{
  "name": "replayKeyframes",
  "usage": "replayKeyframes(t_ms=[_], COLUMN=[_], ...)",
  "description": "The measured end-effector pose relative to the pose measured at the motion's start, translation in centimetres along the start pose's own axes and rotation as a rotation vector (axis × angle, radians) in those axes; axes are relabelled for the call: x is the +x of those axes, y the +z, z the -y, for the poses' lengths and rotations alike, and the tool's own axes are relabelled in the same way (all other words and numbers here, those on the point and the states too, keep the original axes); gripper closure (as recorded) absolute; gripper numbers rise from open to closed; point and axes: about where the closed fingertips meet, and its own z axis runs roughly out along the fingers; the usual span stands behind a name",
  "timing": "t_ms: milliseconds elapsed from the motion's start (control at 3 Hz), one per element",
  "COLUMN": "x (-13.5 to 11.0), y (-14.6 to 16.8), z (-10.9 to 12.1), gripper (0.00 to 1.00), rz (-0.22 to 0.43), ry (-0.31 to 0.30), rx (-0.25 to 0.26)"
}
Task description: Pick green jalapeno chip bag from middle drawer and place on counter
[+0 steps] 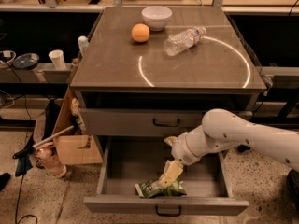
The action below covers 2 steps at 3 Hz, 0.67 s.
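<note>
The green jalapeno chip bag point(159, 189) lies crinkled in the front of the open middle drawer point(117, 164), just behind its low front panel. My gripper point(169, 174) reaches down into the drawer on a white arm from the right. Its pale fingers point down at the bag's right half and touch or nearly touch it. The counter point(117, 62) with its bright ring line tops the cabinet above.
On the counter are an orange point(140, 32), a white bowl point(156, 17) and a clear water bottle point(184, 40) lying on its side. The closed upper drawer point(140, 122) is above the open one. A cardboard box point(70, 141) and clutter stand to the cabinet's left.
</note>
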Motion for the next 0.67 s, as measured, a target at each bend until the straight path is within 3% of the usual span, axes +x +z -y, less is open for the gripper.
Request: replayKeyframes(t_ms=[667], x=[0.49], y=[-0.02], z=[-0.15], gripper=[0.0], rz=[-0.009], ry=[-0.011], rx=[0.02])
